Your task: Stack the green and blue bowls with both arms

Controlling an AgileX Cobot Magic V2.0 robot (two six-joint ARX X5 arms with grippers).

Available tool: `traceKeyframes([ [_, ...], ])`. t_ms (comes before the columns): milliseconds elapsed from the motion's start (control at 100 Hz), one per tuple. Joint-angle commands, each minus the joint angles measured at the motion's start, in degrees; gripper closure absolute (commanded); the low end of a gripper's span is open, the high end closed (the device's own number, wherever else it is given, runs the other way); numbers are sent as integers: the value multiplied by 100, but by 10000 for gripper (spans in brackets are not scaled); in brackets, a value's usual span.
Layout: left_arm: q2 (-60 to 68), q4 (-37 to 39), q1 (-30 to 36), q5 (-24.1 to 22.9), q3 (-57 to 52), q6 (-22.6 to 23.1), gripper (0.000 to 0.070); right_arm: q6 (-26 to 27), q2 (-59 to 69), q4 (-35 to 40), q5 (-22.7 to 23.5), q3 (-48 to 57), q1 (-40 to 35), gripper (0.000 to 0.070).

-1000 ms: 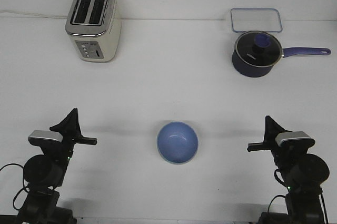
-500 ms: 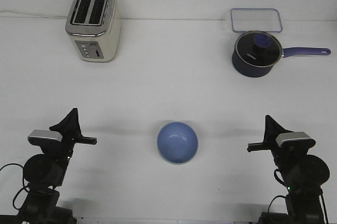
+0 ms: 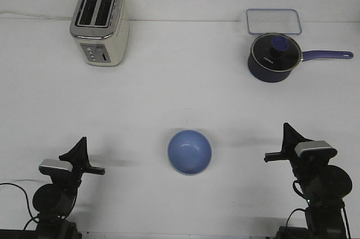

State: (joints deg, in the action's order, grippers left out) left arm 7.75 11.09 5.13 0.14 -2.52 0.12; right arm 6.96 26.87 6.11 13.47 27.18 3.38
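**Left arm sinks lower; one blue bowl sits between the parked arms**

The left arm (image 3: 56,194) is folded low at the near left edge of the white table (image 3: 180,93), and its left gripper (image 3: 79,150) is held roughly level; from this view I cannot tell whether the fingers are spread or pressed together. The right arm (image 3: 320,188) is folded at the near right edge, its right gripper (image 3: 288,135) also roughly level, and its finger state is just as unclear.

Counted left to right: one cream toaster (image 3: 100,25) at the far left, one blue bowl (image 3: 189,152) near the front centre, between the two arms and well apart from both, one clear lidded container (image 3: 273,21) at the far right, and one dark blue saucepan (image 3: 274,58) just in front of it. Only a thin pale rim shows under the blue bowl.

Against the frame half a second ago, the left arm sits lower and slightly rightward; the right arm and bowl are unchanged.
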Motion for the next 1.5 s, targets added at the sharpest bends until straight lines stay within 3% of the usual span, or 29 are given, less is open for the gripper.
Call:
traceKeyframes([
  [0,-245,33,-50,31,4,31,685,72,9,-57,0,13,-4,700],
  [160,-758,-378,-195,24,177,31,685,72,11,-57,0,13,-4,700],
  [960,-715,-376,-212,-33,173,33,685,66,11,-144,0,13,-4,700],
  [1060,-715,-376,-212,-33,173,33,685,-581,-61,-138,-92,11,-66,700],
  [1260,-715,-376,-212,-33,173,33,685,-1753,-905,-225,-964,-435,-365,700],
  [1490,-715,-374,-212,-33,173,33,685,-2225,-2391,-603,-1005,-1923,-352,700],
])
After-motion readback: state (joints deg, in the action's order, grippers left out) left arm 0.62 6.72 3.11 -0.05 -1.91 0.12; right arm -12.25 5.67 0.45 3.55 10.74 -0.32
